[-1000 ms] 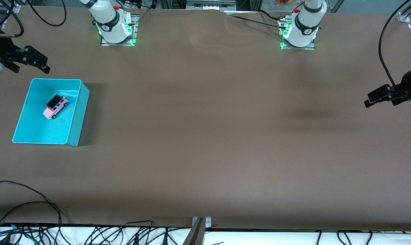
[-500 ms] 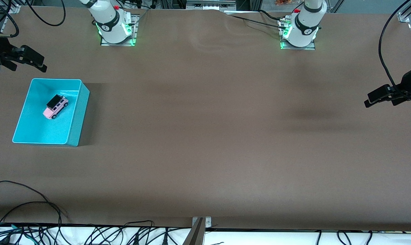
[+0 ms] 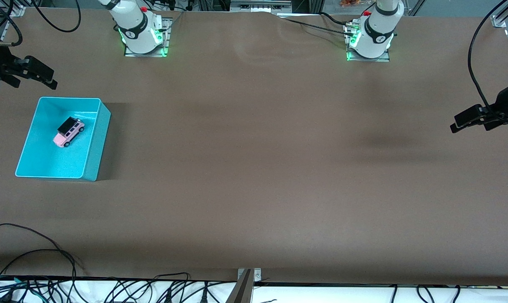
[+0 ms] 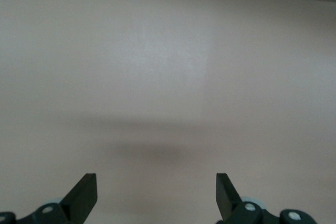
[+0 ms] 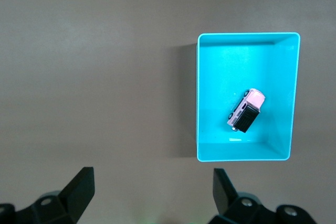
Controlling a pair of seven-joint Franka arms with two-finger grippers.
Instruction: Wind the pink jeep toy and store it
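You see jeep (image 3: 68, 132) upright in bin (image 3: 94, 139). Right gripper (image 3: 35, 75) over table (image 3: 254, 168) beside bin, spread wide, empty. Left gripper (image 3: 468, 122) over table at own end, spread wide, empty.

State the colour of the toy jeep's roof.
Black, above a pale pink body; the pink jeep toy shows best in the right wrist view.

You've got even overhead light, front view sharp. Soft shadow bands on the table (image 3: 380, 143) near the left arm's end; left wrist view hazy.
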